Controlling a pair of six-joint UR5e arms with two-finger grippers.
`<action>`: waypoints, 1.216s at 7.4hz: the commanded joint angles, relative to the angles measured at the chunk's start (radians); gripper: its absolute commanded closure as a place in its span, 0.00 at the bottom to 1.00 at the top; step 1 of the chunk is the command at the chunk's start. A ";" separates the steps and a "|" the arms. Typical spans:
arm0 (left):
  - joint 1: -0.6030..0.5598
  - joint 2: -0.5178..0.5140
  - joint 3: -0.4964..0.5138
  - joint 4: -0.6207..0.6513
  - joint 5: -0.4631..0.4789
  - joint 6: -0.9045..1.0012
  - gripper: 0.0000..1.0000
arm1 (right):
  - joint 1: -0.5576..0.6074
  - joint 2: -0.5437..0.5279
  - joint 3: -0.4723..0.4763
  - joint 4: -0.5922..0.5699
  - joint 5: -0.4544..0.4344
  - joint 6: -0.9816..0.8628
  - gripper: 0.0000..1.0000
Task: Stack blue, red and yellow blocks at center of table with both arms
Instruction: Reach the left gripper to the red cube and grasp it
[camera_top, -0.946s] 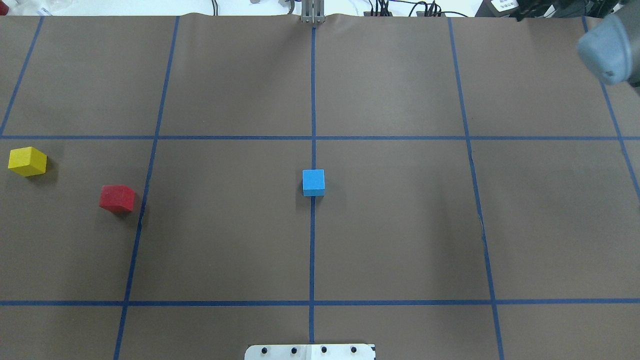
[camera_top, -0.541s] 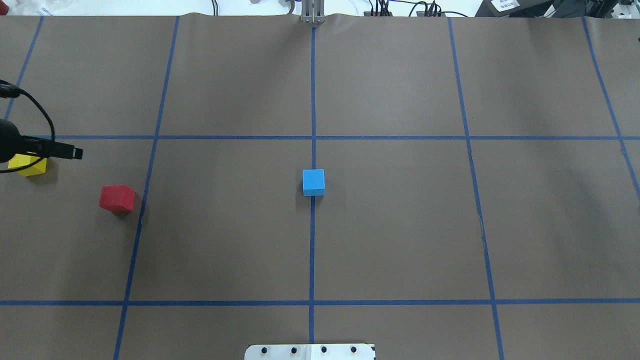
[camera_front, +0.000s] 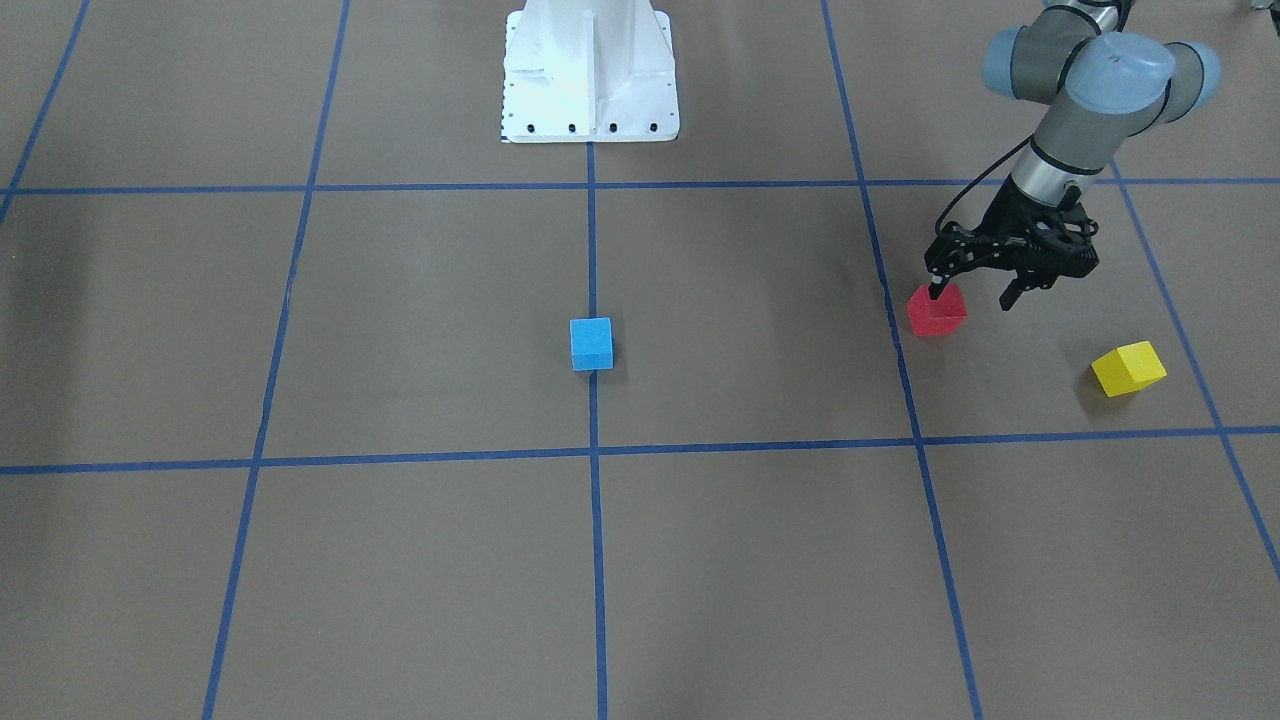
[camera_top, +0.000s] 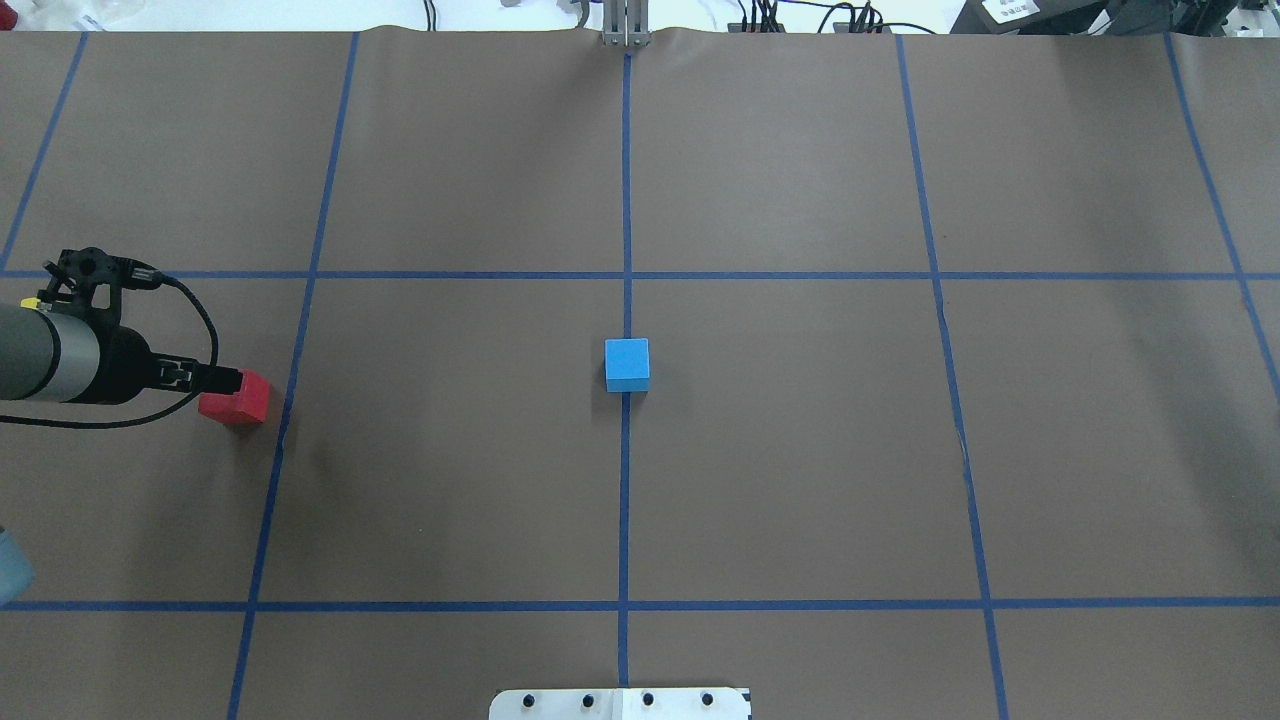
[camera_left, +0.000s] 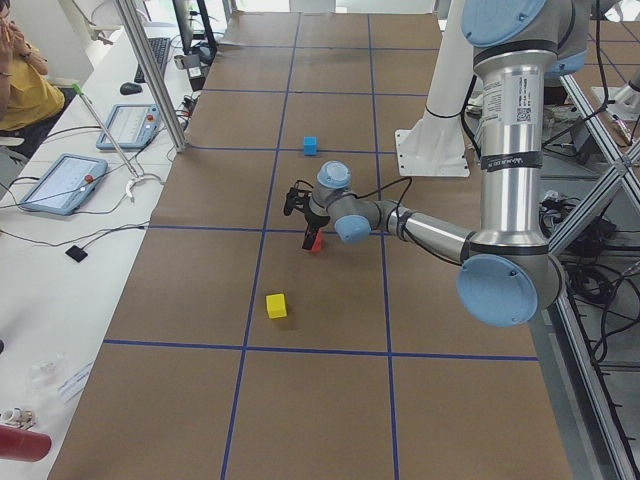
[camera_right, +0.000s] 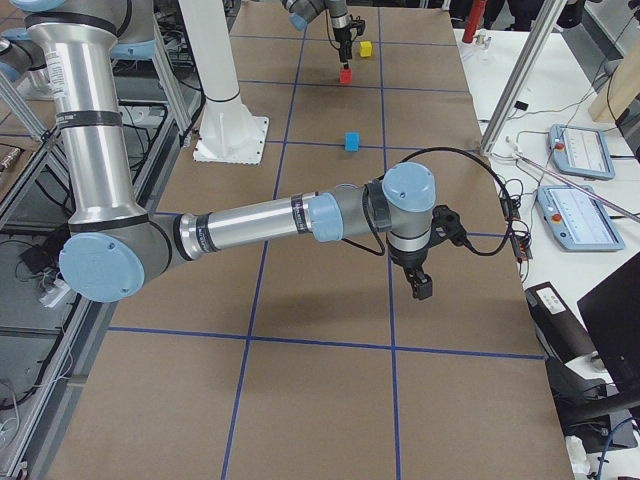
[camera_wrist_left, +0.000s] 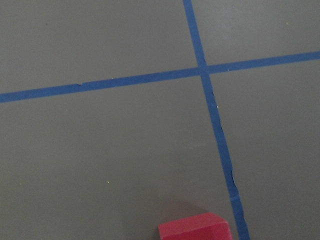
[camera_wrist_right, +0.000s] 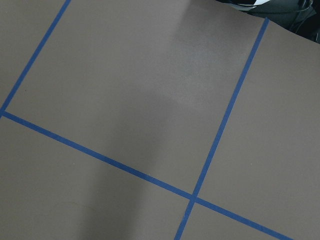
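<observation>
- Brown bench (camera_front: 400, 300), blue block (camera_front: 591, 343) in the middle.
- Left pincer (camera_front: 972, 294) hangs spread wide by the red block (camera_front: 937, 312).
- Right pincer (camera_right: 424, 284): empty; open or shut, I cannot tell.

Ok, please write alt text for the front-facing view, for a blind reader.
The robot's open left hand hangs next to the red block at right; a yellow block lies nearby, a blue block at the centre.

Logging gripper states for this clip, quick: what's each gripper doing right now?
Left gripper: open, holding nothing, right by the red block.
Right gripper: holding nothing; whether it is open or closed cannot be told; it shows only in the side view.
</observation>
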 joint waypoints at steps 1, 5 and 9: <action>0.038 -0.004 0.007 0.016 0.041 -0.008 0.00 | 0.002 -0.003 -0.001 0.000 0.000 -0.002 0.00; 0.068 -0.016 0.014 0.051 0.043 -0.007 0.10 | 0.001 0.000 -0.003 0.000 -0.005 0.000 0.00; 0.071 -0.069 0.022 0.089 0.039 0.002 0.86 | 0.001 0.009 -0.006 0.000 -0.006 -0.002 0.00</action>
